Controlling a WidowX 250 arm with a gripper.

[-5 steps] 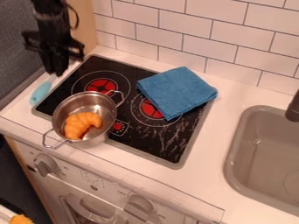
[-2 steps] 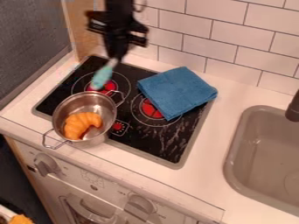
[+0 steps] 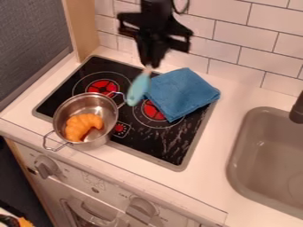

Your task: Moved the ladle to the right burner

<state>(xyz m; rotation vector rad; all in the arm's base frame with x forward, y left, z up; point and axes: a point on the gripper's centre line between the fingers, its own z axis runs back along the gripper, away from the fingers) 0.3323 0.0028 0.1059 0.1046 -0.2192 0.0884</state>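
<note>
Faint marks on the white front panel (image 3: 95, 188), toward seven o'clock, too small to make out as words. Also a red dial mark (image 3: 119, 128) with small pale symbols around it, on the black glossy cooktop (image 3: 168, 144), near the centre toward eight o'clock.

At twelve o'clock, the black two-finger gripper (image 3: 149, 66), fingers clamped on the pale narrow part of a ladle with a turquoise oval end (image 3: 138, 90). From the fingers, slants down toward seven o'clock, with the turquoise end below them. In this view, lies over the space between the two burners, just beside the right one's ring and against the outline of the folded blue cloth (image 3: 183, 95). Cannot tell whether touching cloth or cooktop.

Toward ten o'clock, the left burner (image 3: 102, 85), red inside pale rings. Near the centre, the right burner (image 3: 154, 111), likewise red, partly covered by the cloth on its one o'clock side.

At nine o'clock, a shiny round steel pot (image 3: 110, 116) with wire handles at its own two and seven o'clock, and inside it an orange-brown croissant (image 3: 75, 128), toward six o'clock. Toward four o'clock, a grey rounded sink (image 3: 260, 150) set in the white worktop (image 3: 214, 155); at three, a dark faucet (image 3: 297, 111). Toward one, white rectangular wall tiles (image 3: 239, 40).
</note>
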